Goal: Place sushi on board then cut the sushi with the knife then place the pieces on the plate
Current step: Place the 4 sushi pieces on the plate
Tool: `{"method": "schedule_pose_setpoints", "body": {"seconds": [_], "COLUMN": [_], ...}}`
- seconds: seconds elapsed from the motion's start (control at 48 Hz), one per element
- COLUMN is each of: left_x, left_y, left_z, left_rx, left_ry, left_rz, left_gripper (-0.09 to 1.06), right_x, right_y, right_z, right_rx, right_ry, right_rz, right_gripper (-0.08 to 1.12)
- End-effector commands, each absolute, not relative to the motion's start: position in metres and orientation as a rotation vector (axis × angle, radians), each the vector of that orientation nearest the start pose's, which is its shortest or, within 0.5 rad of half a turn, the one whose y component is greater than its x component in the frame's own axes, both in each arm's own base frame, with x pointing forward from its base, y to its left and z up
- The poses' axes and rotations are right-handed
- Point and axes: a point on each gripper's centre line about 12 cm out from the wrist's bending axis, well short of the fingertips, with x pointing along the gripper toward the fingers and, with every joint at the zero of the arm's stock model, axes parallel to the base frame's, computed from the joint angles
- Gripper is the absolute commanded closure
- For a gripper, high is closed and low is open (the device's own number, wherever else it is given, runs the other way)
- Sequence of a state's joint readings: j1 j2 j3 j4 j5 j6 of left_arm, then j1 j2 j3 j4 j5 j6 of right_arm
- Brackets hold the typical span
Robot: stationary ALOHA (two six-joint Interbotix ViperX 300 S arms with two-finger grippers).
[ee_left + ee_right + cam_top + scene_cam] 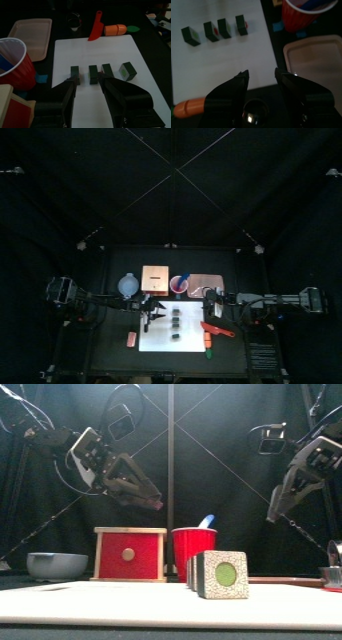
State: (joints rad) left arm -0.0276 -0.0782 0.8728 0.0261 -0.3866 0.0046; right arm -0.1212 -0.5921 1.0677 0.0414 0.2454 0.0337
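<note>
Bench: black, small.
Middle, toward the front: white cutting board.
Back row, left to right: blue-grey bowl, wooden box, red cup, pink tray.
Right of board: red toy knife, orange toy food.
Left of board: small reddish toy.

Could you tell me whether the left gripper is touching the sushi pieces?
Apart. In the front view the left gripper hangs clear above the sushi pieces, with an open gap between them.
</note>
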Motion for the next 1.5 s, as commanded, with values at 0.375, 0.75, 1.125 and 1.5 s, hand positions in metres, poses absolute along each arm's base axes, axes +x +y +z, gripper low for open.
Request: {"method": "schedule_pose_setpoints", "body": {"seconds": [0.375,0.75,1.125,1.5], "left_x": [0.348,0.341,0.341,0.340], "left_y": [-0.005,-0.003,-0.002,-0.002], "left_z": [0.170,0.162,0.161,0.160], "left_rx": [0.005,0.008,0.010,0.009], "left_ry": [0.416,0.456,0.459,0.463], "left_rz": [-0.013,-0.010,-0.009,-0.008], "left_gripper": [0.19,0.19,0.19,0.19], "right_x": [0.329,0.367,0.388,0.382], "right_y": [-0.023,-0.009,-0.013,-0.014], "right_z": [0.180,0.154,0.134,0.129], "right_rx": [0.045,0.044,0.041,0.048], "right_ry": [0.649,0.724,0.766,0.800], "right_rz": [-0.074,-0.037,-0.043,-0.049], "right_gripper": [0.20,0.21,0.23,0.53]}}
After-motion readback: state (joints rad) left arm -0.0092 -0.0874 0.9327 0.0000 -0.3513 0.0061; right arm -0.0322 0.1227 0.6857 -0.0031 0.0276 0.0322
